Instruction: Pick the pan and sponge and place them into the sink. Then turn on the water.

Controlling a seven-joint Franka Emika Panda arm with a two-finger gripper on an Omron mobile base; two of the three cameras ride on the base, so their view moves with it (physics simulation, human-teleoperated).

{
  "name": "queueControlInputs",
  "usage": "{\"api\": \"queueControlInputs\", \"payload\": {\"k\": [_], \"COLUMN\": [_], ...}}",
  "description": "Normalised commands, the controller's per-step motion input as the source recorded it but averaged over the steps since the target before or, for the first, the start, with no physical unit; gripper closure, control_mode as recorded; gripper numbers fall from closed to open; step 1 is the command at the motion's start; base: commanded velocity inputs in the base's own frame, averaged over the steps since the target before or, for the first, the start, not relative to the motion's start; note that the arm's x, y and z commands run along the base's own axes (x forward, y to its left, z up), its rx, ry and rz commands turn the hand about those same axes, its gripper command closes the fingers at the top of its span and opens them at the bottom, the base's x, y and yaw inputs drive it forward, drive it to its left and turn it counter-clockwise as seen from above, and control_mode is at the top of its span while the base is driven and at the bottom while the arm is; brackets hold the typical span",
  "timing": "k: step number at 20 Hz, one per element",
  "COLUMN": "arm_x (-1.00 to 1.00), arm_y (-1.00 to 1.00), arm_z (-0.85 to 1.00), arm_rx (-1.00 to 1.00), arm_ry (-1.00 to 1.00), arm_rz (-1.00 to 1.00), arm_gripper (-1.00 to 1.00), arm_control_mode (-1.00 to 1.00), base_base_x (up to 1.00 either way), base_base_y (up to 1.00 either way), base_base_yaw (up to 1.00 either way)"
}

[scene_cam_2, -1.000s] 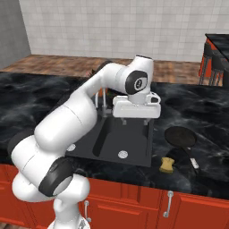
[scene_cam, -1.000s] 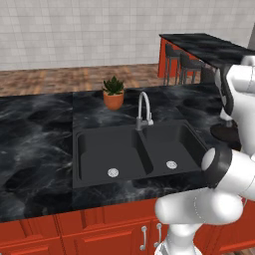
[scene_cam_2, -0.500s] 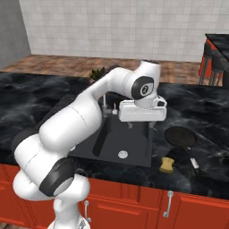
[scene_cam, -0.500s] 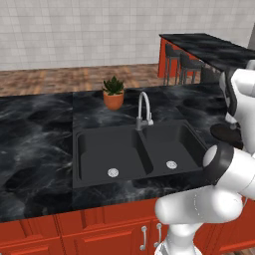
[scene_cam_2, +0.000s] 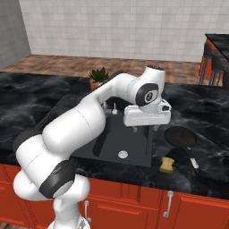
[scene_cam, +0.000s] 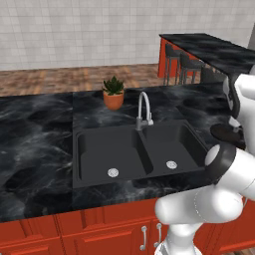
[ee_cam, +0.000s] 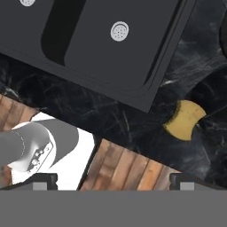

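Observation:
The black pan (scene_cam_2: 180, 136) lies on the counter right of the sink (scene_cam_2: 117, 137), its handle pointing toward the front edge. Just in front of it, near the counter's front edge, sits the yellow sponge (scene_cam_2: 167, 164). My gripper (scene_cam_2: 150, 130) hangs over the sink's right rim, left of the pan, open and holding nothing. In the hand view its fingertips (ee_cam: 45, 179) stand wide apart at the bottom, with the sponge (ee_cam: 183, 119) ahead to the right and a sink (ee_cam: 88, 48) basin with its drain above. No water runs from the faucet (scene_cam: 144, 110).
An orange pot with a plant (scene_cam: 113, 94) stands behind the sink (scene_cam: 97, 150). A raised bar counter with stools (scene_cam: 185, 63) is at the back right. The dark marble counter (scene_cam: 35, 129) stretches left, with red cabinets (scene_cam_2: 134, 210) below its front edge.
My hand has swung to the right and a little lower, from above the sink toward the pan and sponge. The jaws stayed open.

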Motion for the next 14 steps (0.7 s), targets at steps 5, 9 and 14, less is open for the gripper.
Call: {"api": "queueControlInputs", "payload": {"k": [5,9,14], "arm_x": [0.08,0.11,0.11], "arm_y": [-0.24,-0.24,-0.22], "arm_z": [-0.06,-0.06,-0.07], "arm_rx": [0.00,0.00,0.00], "arm_ry": [0.01,0.01,0.00], "arm_rz": [0.00,0.00,0.00], "arm_gripper": [-1.00,-1.00,-1.00], "arm_control_mode": [-1.00,-1.00,-1.00], "base_base_x": [0.00,0.00,0.00], "base_base_y": [0.00,0.00,0.00], "base_base_yaw": [0.00,0.00,0.00]}}
